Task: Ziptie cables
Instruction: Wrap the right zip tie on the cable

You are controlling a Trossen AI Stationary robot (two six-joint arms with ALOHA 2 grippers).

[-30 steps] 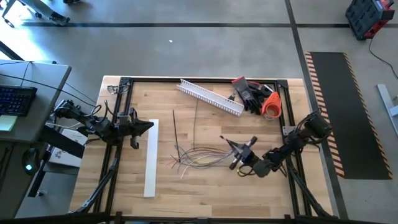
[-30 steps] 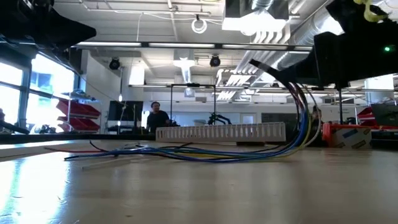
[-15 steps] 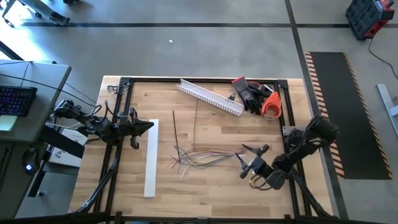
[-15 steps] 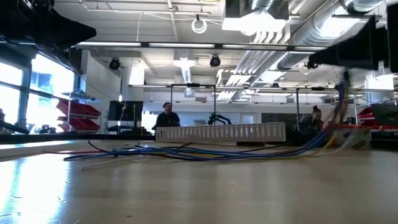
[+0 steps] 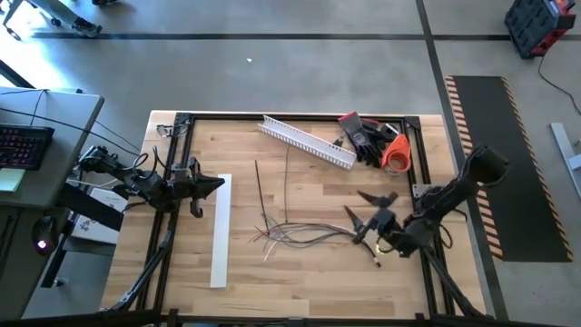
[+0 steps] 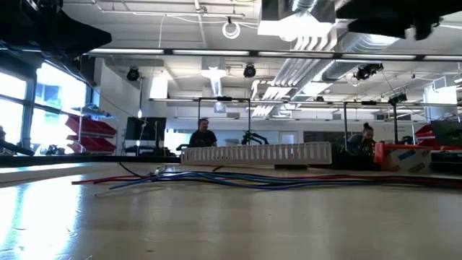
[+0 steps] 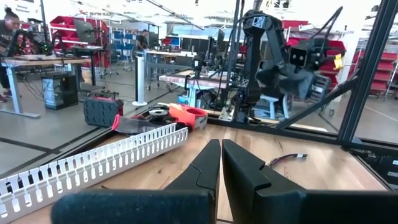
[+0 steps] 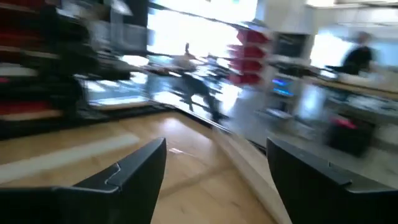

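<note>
The right gripper [image 5: 369, 214] hangs with fingers apart near the tabletop's right edge; the cables [image 5: 304, 233] lie loose and could fan apart, spoiling the bundle.

Wooden table [image 5: 300, 272], pale butcher-block planks inside a black frame. Near the middle, lying flat: the cables [image 5: 300, 234], splayed loose at one end (dark, grey, reddish, greenish strands). Left of these, a flat white strip [image 5: 221, 232], laid lengthwise. Along the far edge, a white slotted channel [image 5: 307, 141], set at a slant. In the far right corner, dark gloves [image 5: 361, 136] and what looks like an orange tape roll [image 5: 397, 154], touching.
</note>
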